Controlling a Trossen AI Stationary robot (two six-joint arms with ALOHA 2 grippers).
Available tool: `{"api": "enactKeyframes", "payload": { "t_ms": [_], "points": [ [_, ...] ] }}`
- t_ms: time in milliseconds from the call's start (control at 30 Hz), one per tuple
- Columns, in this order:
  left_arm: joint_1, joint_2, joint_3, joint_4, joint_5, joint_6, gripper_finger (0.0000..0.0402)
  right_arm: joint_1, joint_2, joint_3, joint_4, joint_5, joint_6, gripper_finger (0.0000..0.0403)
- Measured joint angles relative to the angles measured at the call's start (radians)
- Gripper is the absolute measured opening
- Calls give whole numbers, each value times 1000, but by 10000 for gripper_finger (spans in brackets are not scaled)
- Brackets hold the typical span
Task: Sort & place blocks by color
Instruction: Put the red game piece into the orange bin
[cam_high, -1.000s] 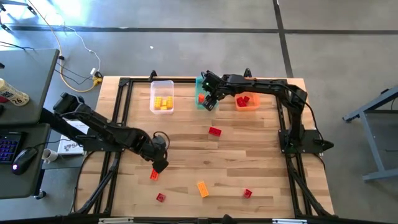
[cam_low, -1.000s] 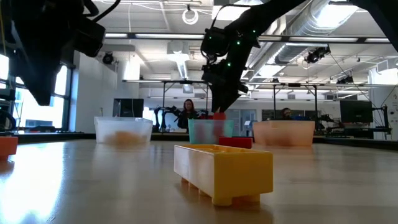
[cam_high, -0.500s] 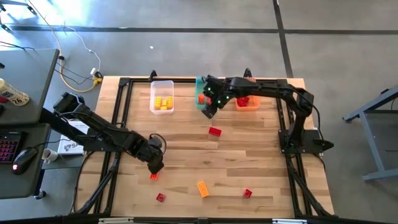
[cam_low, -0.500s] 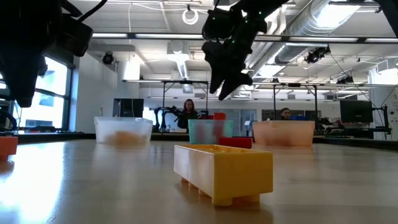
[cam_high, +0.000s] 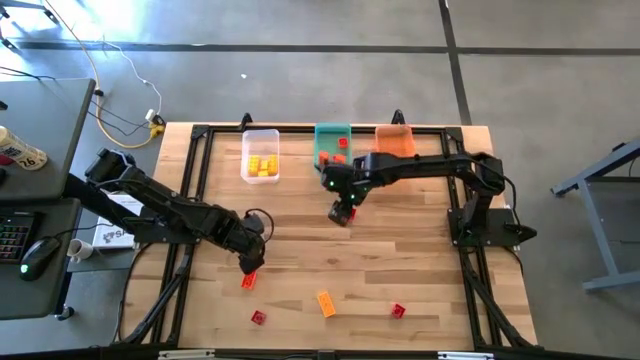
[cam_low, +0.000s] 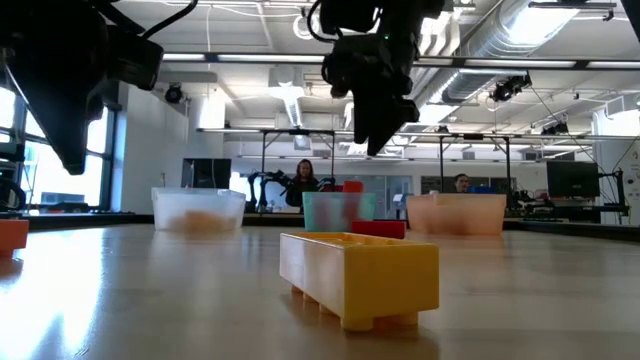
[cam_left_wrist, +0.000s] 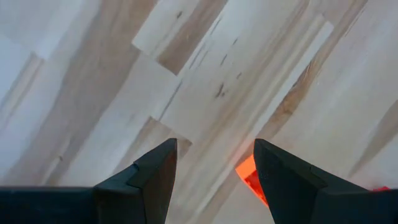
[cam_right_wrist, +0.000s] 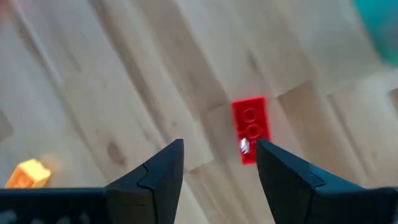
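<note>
Two pincers are at work, and both stand parted with nothing between the fingers. Our right gripper (cam_high: 343, 213) has left the teal rectangular plastic bin (cam_high: 333, 133) at the top centre of the high view and now hangs over the small red studded brick (cam_right_wrist: 250, 129) in the middle of the frame, which shows just ahead of its fingers in the right wrist view. We take that as one drop done and the next pick lined up. Our left gripper (cam_high: 250, 264) has stayed at the lower left, poised just above the orange-red brick (cam_high: 248, 281). Further out, the clear plastic bin (cam_high: 260, 154) holds yellow bricks, and the orange bin (cam_high: 395, 141) sits right of the teal one. Loose pieces wait along the lower edge: an orange brick (cam_high: 325, 302) and two small red ones (cam_high: 258, 318) (cam_high: 398, 311). Nothing blocks either descent, we judge.
</note>
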Motion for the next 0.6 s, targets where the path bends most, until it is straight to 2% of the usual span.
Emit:
{"api": "enactKeyframes", "payload": {
  "t_ms": [167,367,600],
  "points": [
    [29,0,0,3,-1,72,200,51,0,0,-22,2,-2,185],
    [54,0,0,5,-1,119,200,88,1,0,-59,55,-6,190],
    [60,0,0,7,-1,143,200,90,1,0,-65,91,-47,235]
  ]
}}
